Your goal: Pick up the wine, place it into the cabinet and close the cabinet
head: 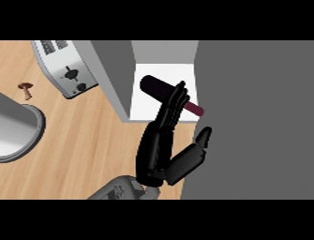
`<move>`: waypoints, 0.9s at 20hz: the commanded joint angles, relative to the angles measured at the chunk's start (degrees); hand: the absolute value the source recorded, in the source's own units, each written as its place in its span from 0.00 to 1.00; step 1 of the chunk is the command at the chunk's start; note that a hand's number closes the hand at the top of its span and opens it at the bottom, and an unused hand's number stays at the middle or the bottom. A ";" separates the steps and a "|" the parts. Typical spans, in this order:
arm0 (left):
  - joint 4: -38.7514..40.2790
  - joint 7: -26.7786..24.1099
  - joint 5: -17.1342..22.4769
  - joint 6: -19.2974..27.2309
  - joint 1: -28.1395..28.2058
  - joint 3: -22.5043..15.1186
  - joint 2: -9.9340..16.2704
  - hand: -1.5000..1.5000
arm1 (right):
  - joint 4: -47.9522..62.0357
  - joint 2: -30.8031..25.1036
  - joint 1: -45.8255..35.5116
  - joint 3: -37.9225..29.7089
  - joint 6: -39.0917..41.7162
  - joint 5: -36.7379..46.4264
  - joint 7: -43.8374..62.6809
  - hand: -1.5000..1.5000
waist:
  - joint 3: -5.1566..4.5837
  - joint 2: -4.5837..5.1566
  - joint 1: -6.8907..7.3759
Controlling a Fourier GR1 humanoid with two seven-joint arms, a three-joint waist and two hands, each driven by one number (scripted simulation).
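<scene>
Wine (158, 87), dark bottle with maroon neck, inside cabinet (160, 65).

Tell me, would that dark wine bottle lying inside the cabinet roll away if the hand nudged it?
Probably. The wine bottle lies on its side on the cabinet floor, and its round body would likely roll sideways under a push. It looks rigid, so it should not bend. The left hand has straight fingers against it, not curled round it, so the smooth surface could slip.

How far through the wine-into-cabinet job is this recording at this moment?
Done: the wine bottle lies inside the open cabinet, on its white floor. In hand: the left hand rests straight-fingered over the bottle, not gripping. Left: pulling the hand out and closing the cabinet.
</scene>
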 commanded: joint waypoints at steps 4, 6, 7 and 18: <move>-19.26 5.32 -1.33 0.50 10.76 -3.90 6.98 1.00 | -2.82 -0.20 -0.11 0.02 -1.60 -0.19 2.79 0.00 | -0.04 -0.03 -0.08; -19.16 -0.46 -3.49 -0.55 18.65 -10.64 6.73 1.00 | -3.89 0.29 1.35 2.68 -1.71 2.30 2.44 0.00 | -0.06 0.02 -0.15; -19.25 -1.25 -2.56 -4.48 19.20 -8.43 9.97 1.00 | -4.55 -0.36 0.97 1.07 -1.70 0.17 3.67 0.00 | -0.06 0.08 -0.34; -34.31 -4.83 3.07 -16.50 31.57 -0.63 28.39 1.00 | -5.49 3.20 0.75 10.24 2.93 -8.13 1.17 1.00 | -0.12 0.00 0.35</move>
